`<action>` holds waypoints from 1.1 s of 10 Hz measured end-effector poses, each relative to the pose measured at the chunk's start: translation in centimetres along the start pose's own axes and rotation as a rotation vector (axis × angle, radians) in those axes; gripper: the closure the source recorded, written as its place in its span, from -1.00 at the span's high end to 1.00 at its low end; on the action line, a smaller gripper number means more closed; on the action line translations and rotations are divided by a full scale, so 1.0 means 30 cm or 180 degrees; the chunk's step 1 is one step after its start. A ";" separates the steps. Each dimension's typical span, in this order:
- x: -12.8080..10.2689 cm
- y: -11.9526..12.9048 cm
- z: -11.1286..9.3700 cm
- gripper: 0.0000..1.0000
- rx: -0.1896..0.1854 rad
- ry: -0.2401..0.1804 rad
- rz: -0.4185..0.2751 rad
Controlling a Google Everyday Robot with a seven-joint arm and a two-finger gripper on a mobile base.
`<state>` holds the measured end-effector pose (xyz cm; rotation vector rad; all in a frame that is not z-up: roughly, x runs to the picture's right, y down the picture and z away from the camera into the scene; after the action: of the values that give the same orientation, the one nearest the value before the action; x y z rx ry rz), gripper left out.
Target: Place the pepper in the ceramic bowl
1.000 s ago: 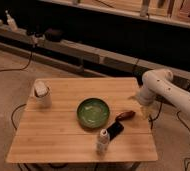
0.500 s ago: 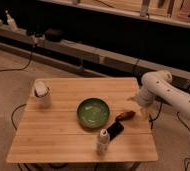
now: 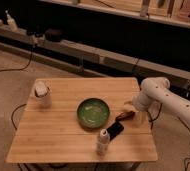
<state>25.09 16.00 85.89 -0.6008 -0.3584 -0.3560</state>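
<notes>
Near the middle of the wooden table (image 3: 63,131): the ceramic bowl (image 3: 92,113), green-glazed, dark at the rim, showing only its own paler mottled centre inside. Toward the table's far left corner: a white lidded cup (image 3: 42,94), upright, lid on, contents hidden. Near the front edge, just right of centre: a small white bottle (image 3: 103,142), upright, well apart from the cup.

Just beside the bowl's right rim, on the bare wood and outside the bowl: the pepper (image 3: 124,115), reddish-brown, lying roughly crosswise. Directly in front of it, between pepper and bottle: a flat black slab (image 3: 114,130), lying at a slant.

Over the table's right side, reaching in from the right on a white arm (image 3: 155,91): the gripper (image 3: 131,109), low and right at the pepper's far right end, touching or nearly touching it; cannot tell which. Open, not grasping the pepper. Lies between bowl and gripper, closer to the gripper.
</notes>
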 end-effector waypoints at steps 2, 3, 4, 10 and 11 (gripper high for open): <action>-0.010 0.009 0.055 0.60 -0.0054 -0.0149 0.0010; -0.012 0.013 0.075 0.57 -0.0087 -0.0202 0.0016; -0.010 0.013 0.094 0.44 -0.0117 -0.0233 0.0016; 0.047 -0.020 0.067 -0.16 -0.0110 -0.0186 0.0021; 0.053 -0.033 0.042 -0.31 -0.0073 -0.0170 0.0026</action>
<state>25.80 15.65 88.02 -0.6350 -0.4035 -0.3371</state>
